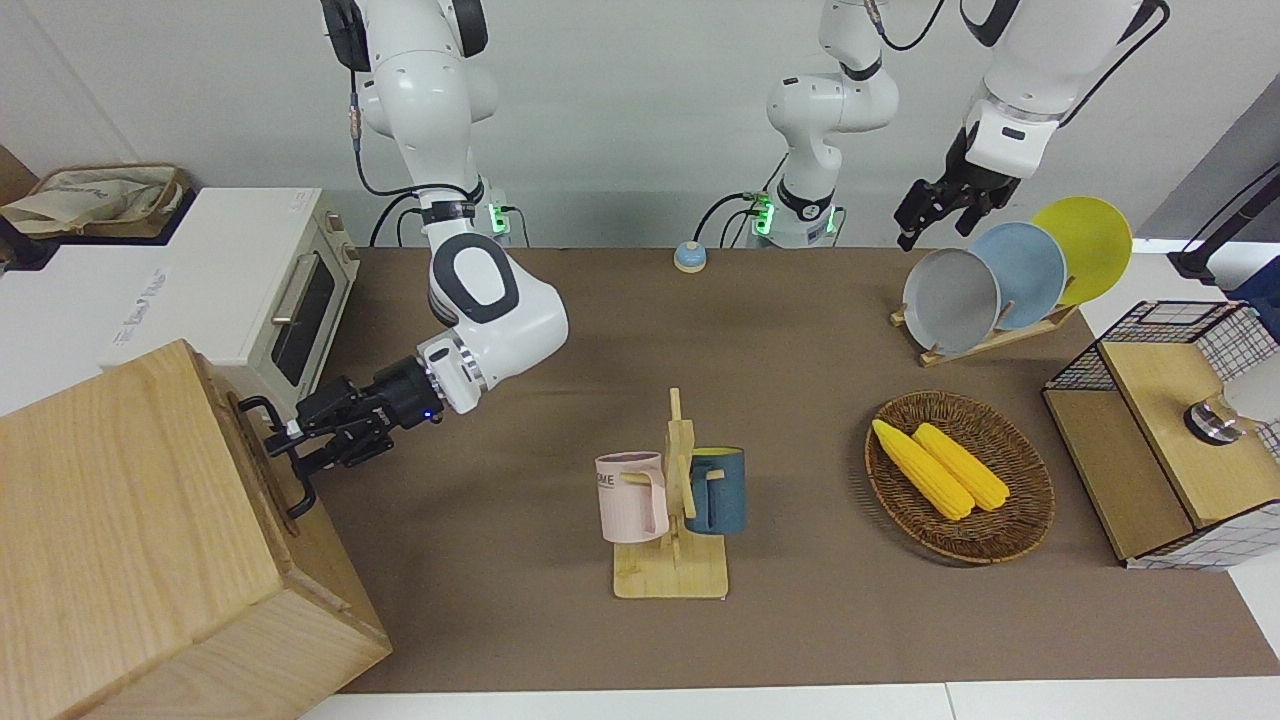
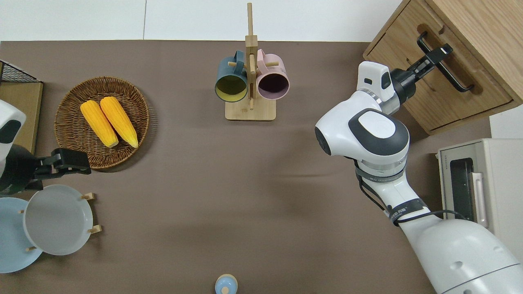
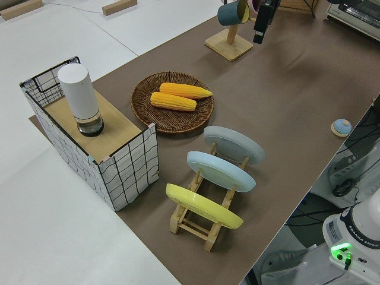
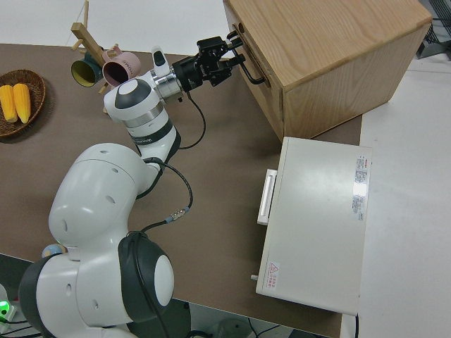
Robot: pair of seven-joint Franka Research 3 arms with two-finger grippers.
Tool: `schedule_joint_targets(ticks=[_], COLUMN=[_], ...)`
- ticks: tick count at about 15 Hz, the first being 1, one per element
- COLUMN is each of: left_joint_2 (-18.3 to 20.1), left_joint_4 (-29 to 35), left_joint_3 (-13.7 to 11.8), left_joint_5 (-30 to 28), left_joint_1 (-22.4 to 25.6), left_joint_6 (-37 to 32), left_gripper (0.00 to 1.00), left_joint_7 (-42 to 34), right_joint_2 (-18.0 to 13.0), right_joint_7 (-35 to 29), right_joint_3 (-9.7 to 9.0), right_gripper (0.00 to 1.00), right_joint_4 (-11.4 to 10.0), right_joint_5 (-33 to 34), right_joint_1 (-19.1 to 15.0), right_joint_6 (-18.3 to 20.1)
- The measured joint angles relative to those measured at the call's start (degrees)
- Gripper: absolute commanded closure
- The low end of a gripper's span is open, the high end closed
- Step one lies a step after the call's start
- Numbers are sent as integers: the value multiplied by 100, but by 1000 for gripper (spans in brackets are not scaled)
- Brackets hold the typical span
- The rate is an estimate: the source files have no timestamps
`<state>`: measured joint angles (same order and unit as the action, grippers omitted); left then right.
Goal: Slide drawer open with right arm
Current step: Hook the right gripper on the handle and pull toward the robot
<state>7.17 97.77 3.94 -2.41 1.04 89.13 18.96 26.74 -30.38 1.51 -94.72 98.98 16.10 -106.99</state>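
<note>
The drawer point(image 2: 453, 83) is in the pale wooden box point(image 1: 130, 520) at the right arm's end of the table, and it looks closed. Its black bar handle point(image 2: 459, 77) shows in the front view point(image 1: 292, 478) and the right side view point(image 4: 251, 70). My right gripper point(image 1: 298, 443) is at the handle, also in the overhead view point(image 2: 442, 51) and the right side view point(image 4: 234, 51). It is open, with one finger on each side of the bar near the bar's middle. My left arm point(image 1: 1000, 130) is parked.
A white toaster oven point(image 1: 270, 300) stands beside the box, nearer to the robots. A mug stand point(image 1: 675, 500) is mid-table. A basket of corn point(image 1: 960, 475), a plate rack point(image 1: 1000, 275) and a wire-mesh box point(image 1: 1160, 430) are toward the left arm's end.
</note>
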Motion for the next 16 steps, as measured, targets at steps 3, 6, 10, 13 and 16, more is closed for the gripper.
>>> schedule_joint_targets(ticks=[3, 6, 10, 13, 16], left_joint_2=[0, 0, 0, 0, 0], left_joint_4=[0, 0, 0, 0, 0], left_joint_3=[0, 0, 0, 0, 0], left_joint_5=[0, 0, 0, 0, 0], left_joint_1=[0, 0, 0, 0, 0], left_joint_6=[0, 0, 0, 0, 0], left_gripper=[7, 7, 7, 7, 7], left_joint_7=[0, 0, 0, 0, 0], right_joint_2=[28, 27, 27, 26, 23], right_joint_7=[-156, -216, -220, -219, -214], right_joint_3=[-5, -38, -282, -601, -905], right_gripper=[957, 955, 955, 959, 963], right_joint_4=[-37, -41, -54, -63, -64], right_joint_5=[2, 0, -105, -264, -411], right_joint_1=[1, 6, 17, 31, 52], right_joint_6=[-13, 41, 407, 866, 1271])
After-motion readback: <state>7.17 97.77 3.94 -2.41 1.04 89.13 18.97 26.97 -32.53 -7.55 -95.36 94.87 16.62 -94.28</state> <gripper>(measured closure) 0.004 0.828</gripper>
